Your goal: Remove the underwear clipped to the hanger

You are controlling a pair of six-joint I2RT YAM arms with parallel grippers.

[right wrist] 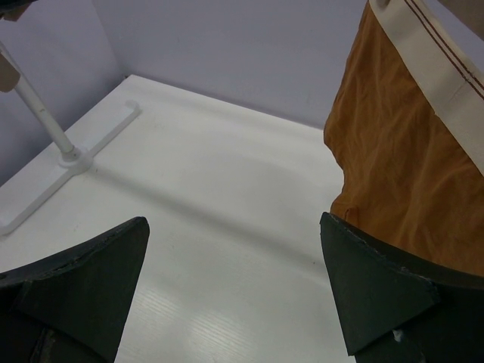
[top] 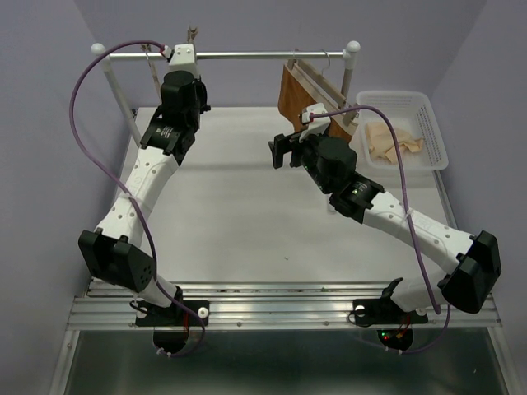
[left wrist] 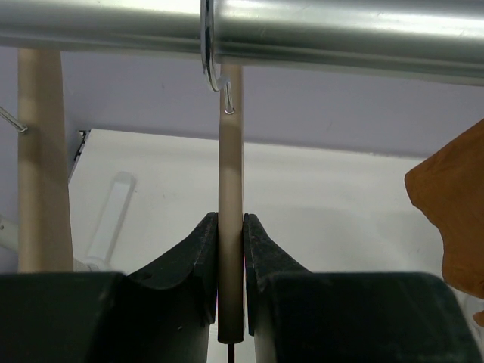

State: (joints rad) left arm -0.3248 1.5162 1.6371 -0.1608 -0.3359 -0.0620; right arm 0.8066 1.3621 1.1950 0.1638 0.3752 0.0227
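Note:
My left gripper (top: 173, 66) is up at the metal rail (top: 247, 55) and shut on the hanger's light-wood bar (left wrist: 231, 174). In the left wrist view the bar runs upright between my closed fingers (left wrist: 200, 257). The hanger's wire hook (left wrist: 215, 76) sits over the rail (left wrist: 340, 30). No cloth shows on this hanger. The pale beige underwear (top: 394, 138) lies in the white basket (top: 436, 132) at the right. My right gripper (top: 282, 152) is open and empty above the table, just left of the orange-brown garment (right wrist: 408, 174).
The orange-brown garment (top: 300, 95) hangs from wooden hangers at the rail's right end and also shows in the left wrist view (left wrist: 454, 204). A thicker pale bar (left wrist: 41, 151) stands left of my left fingers. The rack's white foot (right wrist: 68, 162) rests on the table.

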